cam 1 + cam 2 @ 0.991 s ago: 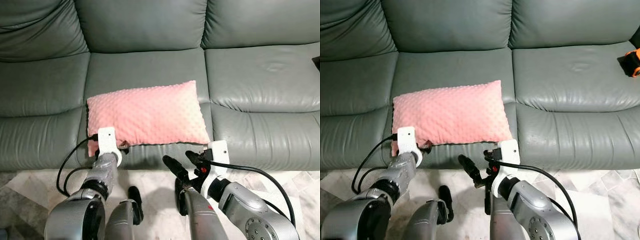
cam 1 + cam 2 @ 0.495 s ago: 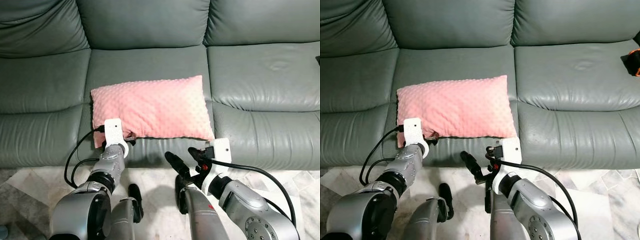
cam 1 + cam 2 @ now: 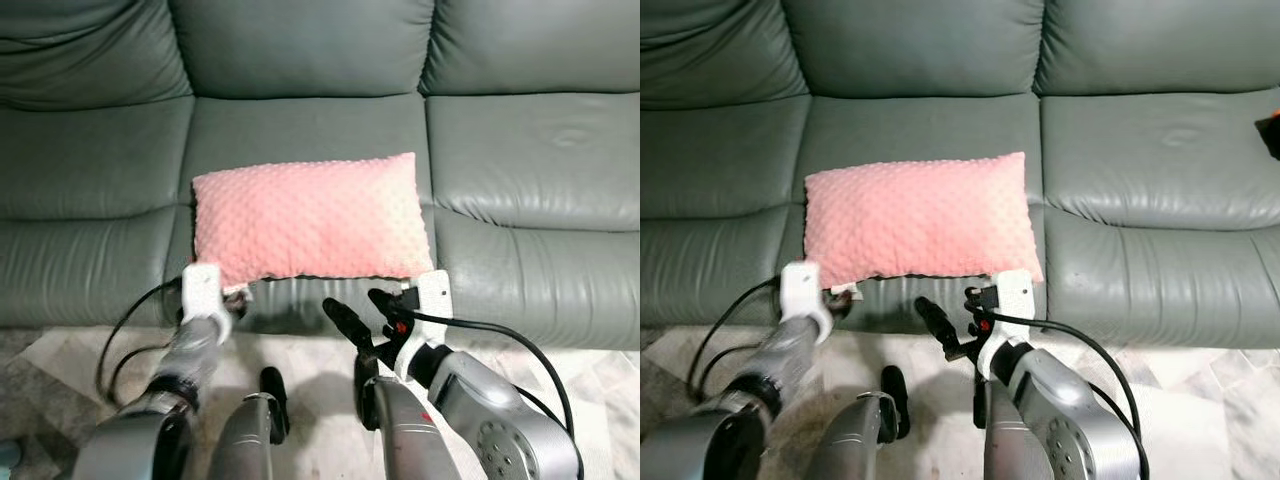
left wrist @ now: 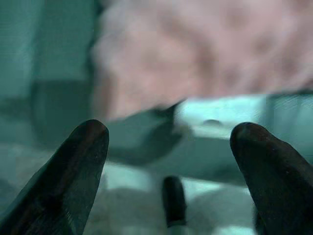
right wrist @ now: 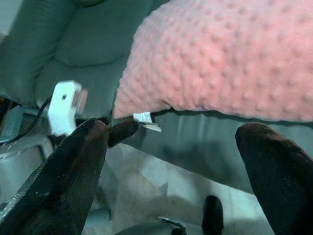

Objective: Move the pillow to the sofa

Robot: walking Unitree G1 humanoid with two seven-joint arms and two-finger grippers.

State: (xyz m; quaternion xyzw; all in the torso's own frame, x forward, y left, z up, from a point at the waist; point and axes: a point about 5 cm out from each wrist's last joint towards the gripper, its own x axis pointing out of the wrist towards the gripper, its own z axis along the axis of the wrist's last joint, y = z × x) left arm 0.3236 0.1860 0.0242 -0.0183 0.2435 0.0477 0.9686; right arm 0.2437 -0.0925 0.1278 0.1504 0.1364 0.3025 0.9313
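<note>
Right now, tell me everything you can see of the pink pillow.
The pink pillow is a soft rectangle of bumpy, dotted plush with a small white tag at one near corner. It lies flat on the grey-green sofa's middle seat cushion, long side across, its near edge at the seat front. Both grippers are open and off it.

No text, brand or number could be read; the pink dimpled pillow's [image 5: 234, 58] small white tag [image 5: 144, 118] looked blank.

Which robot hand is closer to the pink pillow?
The left. The left gripper sits right at the pink pillow's front-left corner. The right gripper hangs open higher up, in front of the sofa, short of the pillow's front edge.
</note>
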